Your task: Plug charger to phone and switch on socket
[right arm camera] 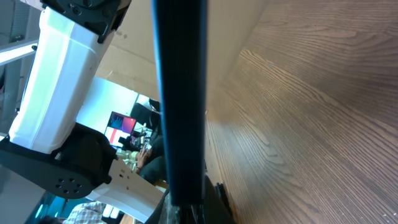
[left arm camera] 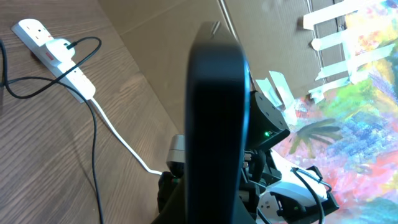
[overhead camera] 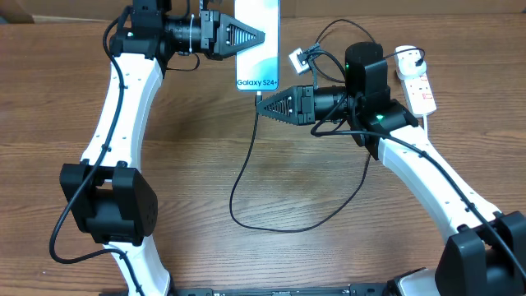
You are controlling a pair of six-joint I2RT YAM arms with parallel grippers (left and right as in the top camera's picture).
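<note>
My left gripper [overhead camera: 261, 37] is shut on the phone [overhead camera: 259, 59] and holds it at the far middle of the table, its "Galaxy S24+" screen facing up. The left wrist view shows the phone's dark edge [left arm camera: 214, 112] between the jaws. My right gripper [overhead camera: 261, 102] is shut on the charger's connector tip, right at the phone's near end. In the right wrist view the phone edge [right arm camera: 180, 93] rises straight from the jaws [right arm camera: 186, 208]; the tip itself is hidden there. The black cable [overhead camera: 238, 177] loops over the table. Its plug [overhead camera: 408, 57] sits in the white socket strip [overhead camera: 421, 89].
A small white camera sits on my right gripper, right of the phone. The strip [left arm camera: 68, 68] and its thick white cord [left arm camera: 124, 140] lie at the far right. Cardboard walls stand behind the table. My left arm [right arm camera: 62, 81] fills the left of the right wrist view.
</note>
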